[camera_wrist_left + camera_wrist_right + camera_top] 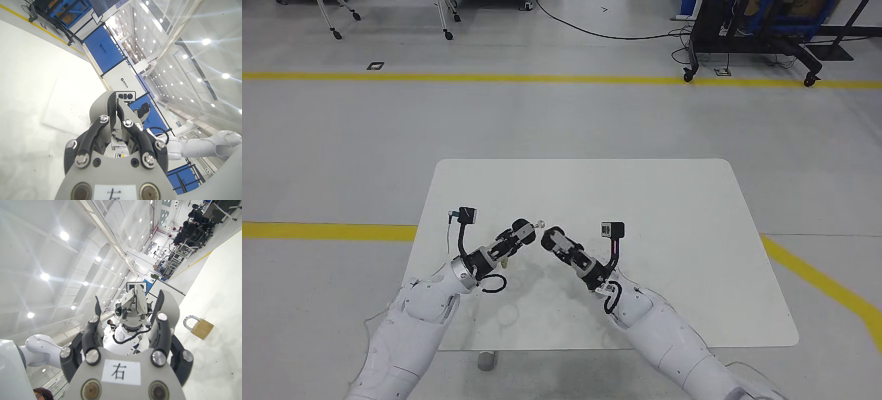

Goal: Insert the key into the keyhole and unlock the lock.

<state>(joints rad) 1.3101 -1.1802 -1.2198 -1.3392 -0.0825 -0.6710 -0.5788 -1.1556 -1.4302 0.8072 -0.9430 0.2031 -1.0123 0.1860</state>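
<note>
We've got the left gripper [115, 96] clamped on the key [135, 291], near the lock [200, 328]. Right gripper [128, 296] hangs just beside the left one, fingers wide apart.

White table [672, 200] w/ rounded corners; brass padlock [201, 329] lies flat on its top.

Padlock [200, 328]: brass body w/ silver shackle [189, 321], shackle looks shut into body. Lies flat on white worktop [217, 285], on its own, nothing touching it.

Key [135, 291]: thin silver sliver seen edge-on, pinched btwn closed jaws of left gripper [116, 97], held up off worktop, tip just past jaw ends. Teeth too small to tell.
</note>
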